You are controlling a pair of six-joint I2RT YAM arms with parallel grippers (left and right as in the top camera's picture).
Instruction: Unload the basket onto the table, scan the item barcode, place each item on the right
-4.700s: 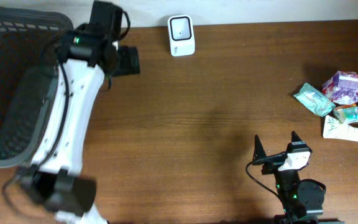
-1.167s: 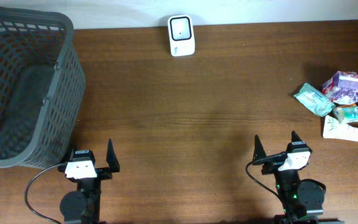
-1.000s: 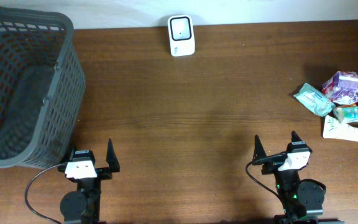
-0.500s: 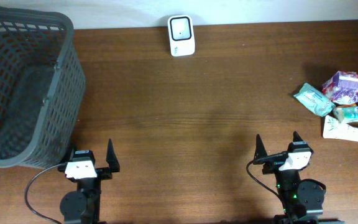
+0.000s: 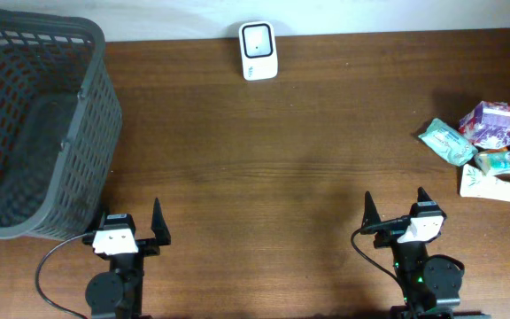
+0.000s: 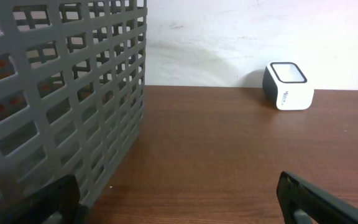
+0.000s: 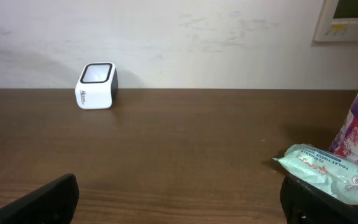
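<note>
- The wooden surface (image 5: 264, 177) leaves a long bare stretch between the goods on the right and the reader at the far edge. If I grip an item loosely, I expect it could slip on the way across and land label-down.
- The grey mesh basket (image 5: 96, 53) stands at the far left, near my left hand (image 5: 130, 221). That hand sits at the near edge with its fingers spread and nothing between them. Swinging that arm out carelessly could clip the basket wall and shove it.
- The pile of items (image 5: 494, 151) lies at the right edge of the surface, well apart from the reader, with the packets touching one another. My right hand (image 5: 394, 208) waits at the near edge, right of centre, also spread and empty. Reaching into that cluster could catch two packets at once, or push a neighbour off the right edge.
- The white barcode scanner (image 5: 258, 50) sits at the far edge, at the centre, against the wall. It looks light, so bumping it with a carried item could turn its window away. I can't see a barcode on any item, so I may present the wrong face and get no read.
- The teal tissue pack (image 5: 447, 142) is the nearest of the pile to the open wood. It looks soft, so a hard squeeze might crumple the wrapper and wrinkle any printed code.
</note>
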